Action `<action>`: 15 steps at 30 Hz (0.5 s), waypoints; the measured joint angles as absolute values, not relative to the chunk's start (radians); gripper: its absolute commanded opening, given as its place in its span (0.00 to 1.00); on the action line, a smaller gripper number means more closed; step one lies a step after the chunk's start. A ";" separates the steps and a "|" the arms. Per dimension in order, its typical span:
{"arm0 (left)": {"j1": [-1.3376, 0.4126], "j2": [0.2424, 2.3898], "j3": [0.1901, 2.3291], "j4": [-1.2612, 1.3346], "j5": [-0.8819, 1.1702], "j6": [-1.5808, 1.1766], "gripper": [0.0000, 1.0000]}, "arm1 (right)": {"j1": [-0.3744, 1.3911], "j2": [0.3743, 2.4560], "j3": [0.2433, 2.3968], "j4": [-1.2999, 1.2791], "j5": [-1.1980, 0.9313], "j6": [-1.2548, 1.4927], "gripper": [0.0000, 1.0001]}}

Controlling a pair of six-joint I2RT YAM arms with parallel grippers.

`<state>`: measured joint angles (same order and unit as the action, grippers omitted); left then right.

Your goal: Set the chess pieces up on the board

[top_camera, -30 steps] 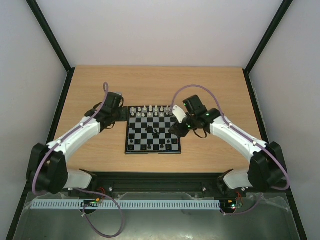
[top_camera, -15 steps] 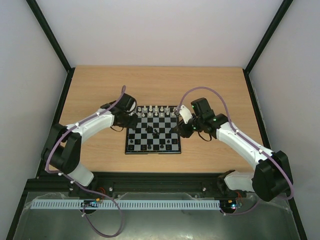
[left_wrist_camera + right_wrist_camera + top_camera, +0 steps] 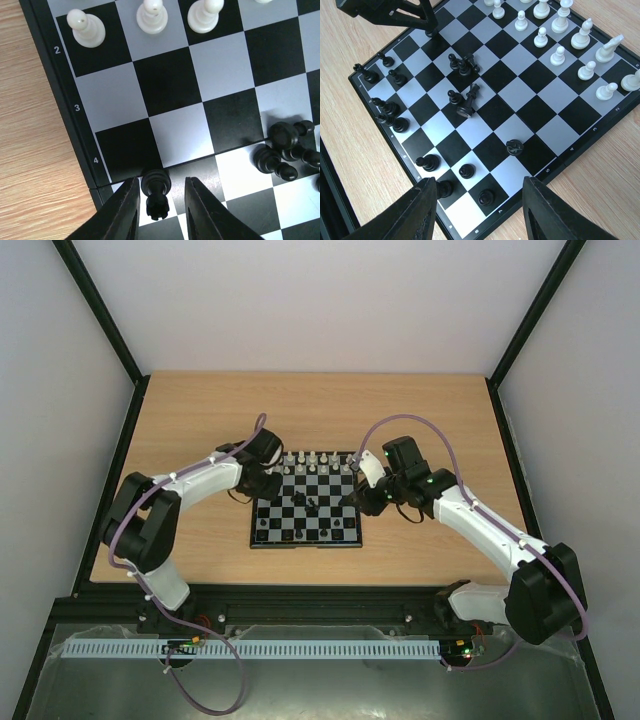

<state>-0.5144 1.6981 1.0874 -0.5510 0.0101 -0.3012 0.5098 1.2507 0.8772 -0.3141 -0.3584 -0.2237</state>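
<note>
Between the left tool's (image 3: 160, 181) partly open fingers, a gap wider than the piece showing, sits a black piece with a notched top at the board's (image 3: 170, 80) 9 o'clock edge. At 3 o'clock the right tool (image 3: 479, 181) hangs wide open and empty. White pieces (image 3: 312, 462) line the 12 o'clock side and black pieces (image 3: 462, 100) lie loose mid-board. The board rests mid-tabletop (image 3: 320, 405).

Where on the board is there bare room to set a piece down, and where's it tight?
Free: the band of squares between the white pawns and the tangled black pieces in the middle; one lone black piece sits at its edge. Tight: that tangle, the black rows, the white back row.
</note>
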 measured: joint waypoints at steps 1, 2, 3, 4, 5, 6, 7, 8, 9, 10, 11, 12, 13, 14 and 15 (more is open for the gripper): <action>-0.517 1.699 1.087 -0.553 0.008 -0.300 0.24 | 0.510 1.251 0.877 -0.314 -0.358 -0.224 0.49; -0.517 1.699 1.087 -0.554 0.007 -0.299 0.23 | 0.510 1.251 0.876 -0.314 -0.358 -0.224 0.49; -0.519 1.699 1.088 -0.554 0.006 -0.299 0.21 | 0.510 1.251 0.876 -0.314 -0.358 -0.224 0.49; -0.519 1.700 1.088 -0.554 0.005 -0.299 0.21 | 0.510 1.251 0.876 -0.313 -0.357 -0.224 0.49; -0.521 1.703 1.090 -0.555 0.004 -0.298 0.20 | 0.510 1.251 0.876 -0.313 -0.357 -0.224 0.49; -0.522 1.706 1.092 -0.556 0.003 -0.298 0.19 | 0.510 1.251 0.876 -0.313 -0.356 -0.224 0.49; -0.523 1.710 1.095 -0.557 0.002 -0.298 0.19 | 0.510 1.251 0.876 -0.313 -0.356 -0.225 0.49; -0.524 1.714 1.096 -0.558 -0.001 -0.297 0.18 | 0.510 1.251 0.876 -0.313 -0.355 -0.225 0.49; -0.524 1.717 1.096 -0.559 -0.001 -0.297 0.18 | 0.510 1.251 0.876 -0.313 -0.353 -0.225 0.49; -0.524 1.720 1.097 -0.560 -0.001 -0.297 0.18 | 0.510 1.251 0.876 -0.313 -0.353 -0.225 0.49; -0.525 1.722 1.097 -0.561 -0.002 -0.297 0.18 | 0.510 1.251 0.876 -0.313 -0.352 -0.225 0.49; -0.526 1.723 1.097 -0.562 -0.002 -0.297 0.17 | 0.510 1.251 0.876 -0.312 -0.351 -0.225 0.49; -0.527 1.724 1.097 -0.563 -0.004 -0.297 0.16 | 0.510 1.251 0.876 -0.312 -0.350 -0.225 0.49; -0.527 1.725 1.097 -0.565 -0.005 -0.297 0.15 | 0.510 1.251 0.876 -0.312 -0.350 -0.225 0.49; -0.527 1.726 1.097 -0.568 -0.006 -0.297 0.14 | 0.510 1.251 0.876 -0.312 -0.350 -0.225 0.49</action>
<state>-0.5274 1.7256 1.0969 -0.5678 -0.0063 -0.2970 0.5098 1.2507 0.8757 -0.3119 -0.3496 -0.2249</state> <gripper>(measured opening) 0.165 0.490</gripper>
